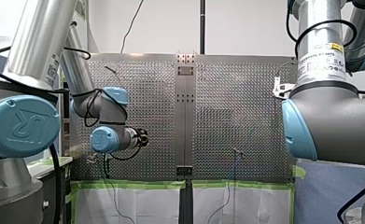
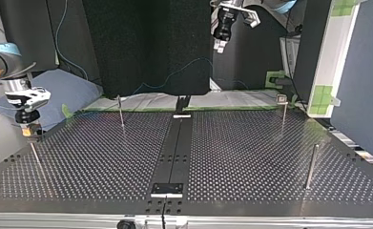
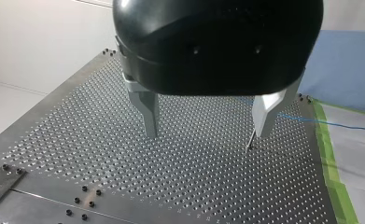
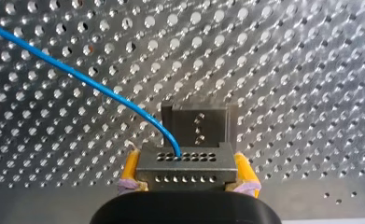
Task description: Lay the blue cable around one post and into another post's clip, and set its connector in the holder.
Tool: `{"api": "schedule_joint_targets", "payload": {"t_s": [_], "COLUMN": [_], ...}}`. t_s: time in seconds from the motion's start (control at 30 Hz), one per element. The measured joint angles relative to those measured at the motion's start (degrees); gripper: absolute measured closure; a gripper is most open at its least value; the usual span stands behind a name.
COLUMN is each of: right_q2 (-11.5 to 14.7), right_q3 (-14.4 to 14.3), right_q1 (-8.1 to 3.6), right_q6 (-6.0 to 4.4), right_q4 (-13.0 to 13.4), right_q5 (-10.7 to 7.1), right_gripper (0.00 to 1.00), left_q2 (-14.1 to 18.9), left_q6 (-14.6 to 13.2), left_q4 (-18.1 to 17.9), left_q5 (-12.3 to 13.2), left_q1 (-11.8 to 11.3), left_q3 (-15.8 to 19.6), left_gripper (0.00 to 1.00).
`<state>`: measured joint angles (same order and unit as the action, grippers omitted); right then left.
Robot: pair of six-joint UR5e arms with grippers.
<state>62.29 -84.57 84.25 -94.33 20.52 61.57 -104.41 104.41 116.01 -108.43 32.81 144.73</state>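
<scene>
My right gripper [image 4: 188, 171], at the top view's left edge, pinched the connector [image 4: 185, 161] — rigid, the part to hold — trailing a blue cable [image 4: 77, 74] that looked light and floppy; my left gripper [image 3: 207, 133] hung open, empty

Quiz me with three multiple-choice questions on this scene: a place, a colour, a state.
1. Where is the connector? A) on the floor B) in the right gripper C) in a box
2. What colour is the cable? A) red B) blue C) green
3. How is the left gripper? A) open, empty B) shut on the cable C) shut, empty
Answers: 1 B, the gripper clamps it on both sides; 2 B, a blue line leaves the connector; 3 A, it stands wide apart with nothing between.
</scene>
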Motion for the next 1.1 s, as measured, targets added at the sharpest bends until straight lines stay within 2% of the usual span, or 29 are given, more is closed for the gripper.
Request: {"api": "schedule_joint_targets", "payload": {"t_s": [0.3,1.1], "right_q2": [-0.12,-0.62], "right_q3": [0.80,1.98], "right_q1": [-0.01,0.40], "right_q6": [0.23,0.87], "right_q4": [0.14,0.51], "right_q5": [-2.19,-2.62], "right_gripper": [1.00,1.00], "left_q2": [0.02,0.00], "left_q6": [0.01,0.09], "left_q4": [0.01,0.01], "left_q5": [-0.07,-0.07], "left_q1": [0.00,-0.24], "left_q3": [0.00,0.00], "left_gripper": [0.00,0.00]}}
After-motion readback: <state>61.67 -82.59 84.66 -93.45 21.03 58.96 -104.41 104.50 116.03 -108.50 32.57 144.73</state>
